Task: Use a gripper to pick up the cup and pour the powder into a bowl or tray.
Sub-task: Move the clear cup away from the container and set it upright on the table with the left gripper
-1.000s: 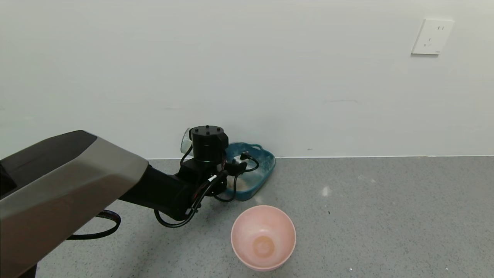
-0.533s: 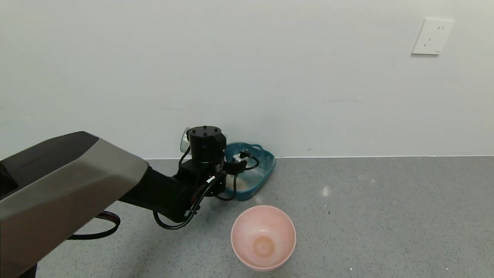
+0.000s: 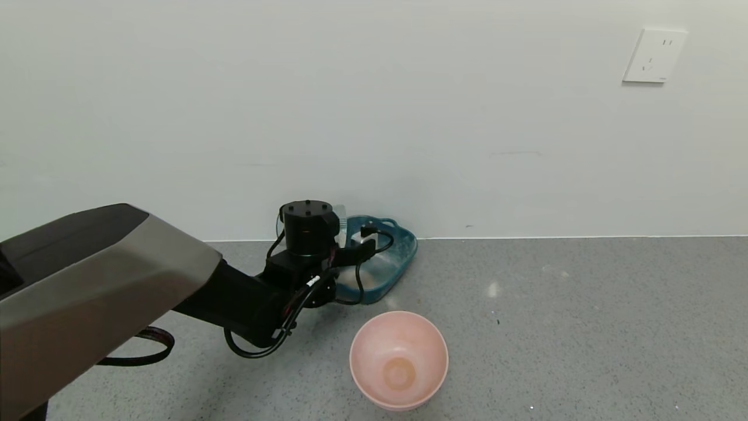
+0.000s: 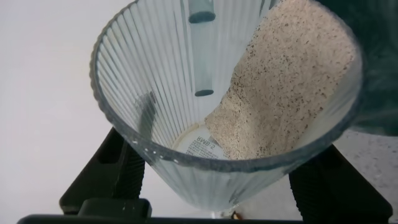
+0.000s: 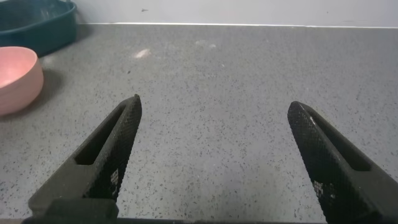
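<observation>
My left gripper (image 4: 224,183) is shut on the cup (image 4: 155,93), a ribbed translucent tumbler, with one black finger (image 4: 115,168) on each side. The cup is tilted, and the whitish-beige powder (image 4: 292,87) lies along its lower wall up to the rim. In the head view the left wrist (image 3: 307,231) hides most of the cup (image 3: 340,215), which is at the near-left edge of the dark teal basin (image 3: 403,257) by the wall. The basin's rim also shows in the left wrist view (image 4: 379,74). My right gripper (image 5: 214,124) is open and empty over bare floor.
A round pink bowl (image 3: 399,359) stands on the grey floor in front of the basin; it also shows in the right wrist view (image 5: 15,78), with the basin (image 5: 37,25) behind it. The white wall runs close behind the basin.
The left wrist has sunk a little and turned. The cup's rim, which was mostly hidden behind the wrist, now shows on its right, towards the basin.
</observation>
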Motion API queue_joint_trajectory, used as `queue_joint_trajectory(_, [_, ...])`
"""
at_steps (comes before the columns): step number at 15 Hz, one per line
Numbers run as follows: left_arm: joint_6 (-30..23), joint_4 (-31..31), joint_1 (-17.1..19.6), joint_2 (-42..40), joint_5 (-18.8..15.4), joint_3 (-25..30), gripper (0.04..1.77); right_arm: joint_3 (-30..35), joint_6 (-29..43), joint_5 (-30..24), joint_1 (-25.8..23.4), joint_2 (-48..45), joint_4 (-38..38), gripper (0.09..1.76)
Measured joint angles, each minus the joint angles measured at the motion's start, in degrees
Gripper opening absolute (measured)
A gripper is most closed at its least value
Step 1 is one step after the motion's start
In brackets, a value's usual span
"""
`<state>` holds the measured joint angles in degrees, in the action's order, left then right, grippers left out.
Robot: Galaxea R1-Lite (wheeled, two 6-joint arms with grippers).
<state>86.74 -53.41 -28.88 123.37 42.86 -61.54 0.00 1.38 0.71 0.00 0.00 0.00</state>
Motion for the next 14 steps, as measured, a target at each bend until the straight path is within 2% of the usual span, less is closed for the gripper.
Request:
queue_joint_trajectory(6, [-14.4,0.0,0.3,-2.8,-2.9,3.6,1.31,0.0,0.0,0.0,0.0,0.0,0.0,1.71])
queue_joint_trajectory(10, [-22.6,0.0,1.3,-4.4,-3.0,3.9,1.31,0.0,0.0,0.0,0.0,0.0,0.0,1.71])
queue_joint_trajectory(14, [-30.5,0.6,3.8,-6.2,-3.1,4.4,1.30,0.0,0.0,0.0,0.0,0.0,0.0,1.71])
